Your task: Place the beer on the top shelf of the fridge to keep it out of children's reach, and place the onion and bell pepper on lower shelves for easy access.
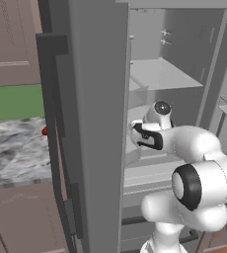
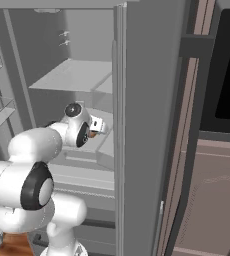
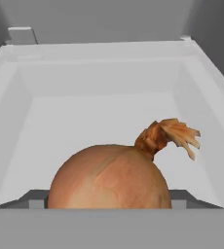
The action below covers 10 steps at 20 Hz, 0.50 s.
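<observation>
Your gripper (image 2: 98,126) reaches into the fridge (image 2: 137,125), below the top shelf (image 2: 72,75), and the onion (image 3: 109,177) sits right at its tips over a tray-like lower shelf (image 3: 109,112). You cannot tell whether the jaws grip the onion or stand loose around it, since the fingertips are hidden. Being round, it could roll toward the tray's front lip if dropped or nudged on withdrawal.
</observation>
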Available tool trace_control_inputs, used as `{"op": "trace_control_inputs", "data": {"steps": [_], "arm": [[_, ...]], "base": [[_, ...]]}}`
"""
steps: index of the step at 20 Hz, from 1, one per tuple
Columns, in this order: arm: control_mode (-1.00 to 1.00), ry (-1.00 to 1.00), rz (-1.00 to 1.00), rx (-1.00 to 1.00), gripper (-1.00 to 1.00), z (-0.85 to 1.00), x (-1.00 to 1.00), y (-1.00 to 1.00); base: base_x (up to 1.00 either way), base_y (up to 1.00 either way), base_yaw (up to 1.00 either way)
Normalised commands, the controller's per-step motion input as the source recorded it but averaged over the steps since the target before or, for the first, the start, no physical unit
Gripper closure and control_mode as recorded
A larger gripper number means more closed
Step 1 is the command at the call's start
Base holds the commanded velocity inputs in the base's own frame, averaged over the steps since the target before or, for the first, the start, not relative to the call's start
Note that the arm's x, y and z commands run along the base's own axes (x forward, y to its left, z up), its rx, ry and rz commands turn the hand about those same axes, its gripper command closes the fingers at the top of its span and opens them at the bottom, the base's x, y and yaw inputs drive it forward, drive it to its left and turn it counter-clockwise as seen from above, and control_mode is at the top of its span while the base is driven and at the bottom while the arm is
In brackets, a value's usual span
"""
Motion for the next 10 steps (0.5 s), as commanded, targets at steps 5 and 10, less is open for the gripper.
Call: {"op": "trace_control_inputs", "data": {"steps": [5, 10], "arm": [[-1.0, 0.08, 0.0, 0.0, 1.0, -0.4, 0.62, 0.0], [-1.0, 0.01, 0.0, 0.0, 1.0, -0.47, 0.57, 0.0]], "base": [[0.0, 0.0, 0.0], [0.0, 0.0, 0.0]]}}
